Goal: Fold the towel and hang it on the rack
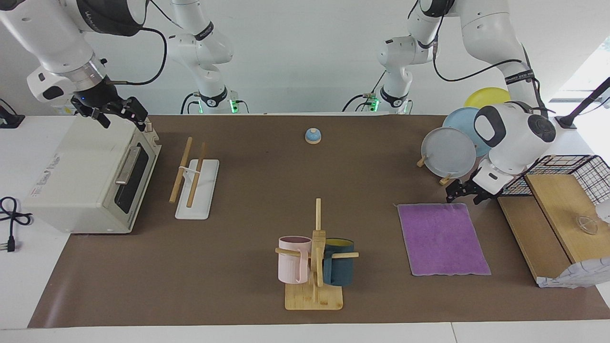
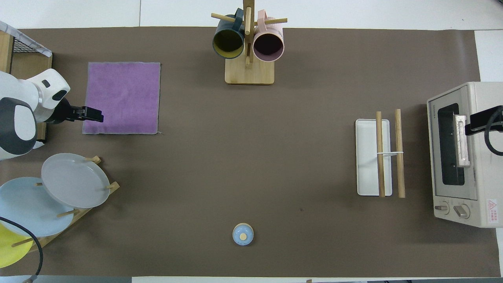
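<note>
Currently, the left gripper (image 1: 463, 193), fingers apart, hovers over the corner of the flat purple rectangular cloth towel (image 1: 443, 238); the right gripper (image 1: 119, 114), fingers apart, waits above the cream toaster oven (image 1: 81, 176).

Purple towel (image 1: 443, 238), white-based light-wood rack (image 1: 196, 188), pink and teal mugs (image 1: 315, 259)

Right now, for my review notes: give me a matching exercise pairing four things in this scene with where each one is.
Things:
1. towel
2. left gripper
3. right gripper
4. rack

Places:
A. beside the toaster oven, lying on the mat
B. over the toaster oven
C. flat on the mat, purple face up, at the left arm's end
D. over the towel's corner nearest the plates

Pairs: 1-C, 2-D, 3-B, 4-A
</note>
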Robot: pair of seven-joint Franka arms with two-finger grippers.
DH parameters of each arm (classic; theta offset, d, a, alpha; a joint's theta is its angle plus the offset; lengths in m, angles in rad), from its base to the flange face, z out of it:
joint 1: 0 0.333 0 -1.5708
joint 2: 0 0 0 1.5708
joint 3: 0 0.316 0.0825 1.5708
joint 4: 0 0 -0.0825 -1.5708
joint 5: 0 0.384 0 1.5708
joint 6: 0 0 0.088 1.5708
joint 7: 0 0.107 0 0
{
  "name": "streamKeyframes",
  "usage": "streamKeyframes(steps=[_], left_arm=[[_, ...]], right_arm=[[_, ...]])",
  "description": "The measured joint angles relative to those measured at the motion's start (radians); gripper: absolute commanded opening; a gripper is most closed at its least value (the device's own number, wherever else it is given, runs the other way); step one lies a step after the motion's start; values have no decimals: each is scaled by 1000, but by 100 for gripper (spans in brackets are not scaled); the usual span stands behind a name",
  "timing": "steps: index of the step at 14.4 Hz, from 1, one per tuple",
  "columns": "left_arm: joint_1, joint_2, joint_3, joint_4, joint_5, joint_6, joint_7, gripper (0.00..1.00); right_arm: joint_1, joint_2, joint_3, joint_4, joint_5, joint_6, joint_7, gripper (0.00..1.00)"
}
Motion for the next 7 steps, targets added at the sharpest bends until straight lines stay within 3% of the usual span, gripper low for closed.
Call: streamKeyframes(steps=[7], left_arm=[[37,69,0,0,-3,65,70,100]], right_arm=[[0,0,0,0,0,0,0,100]])
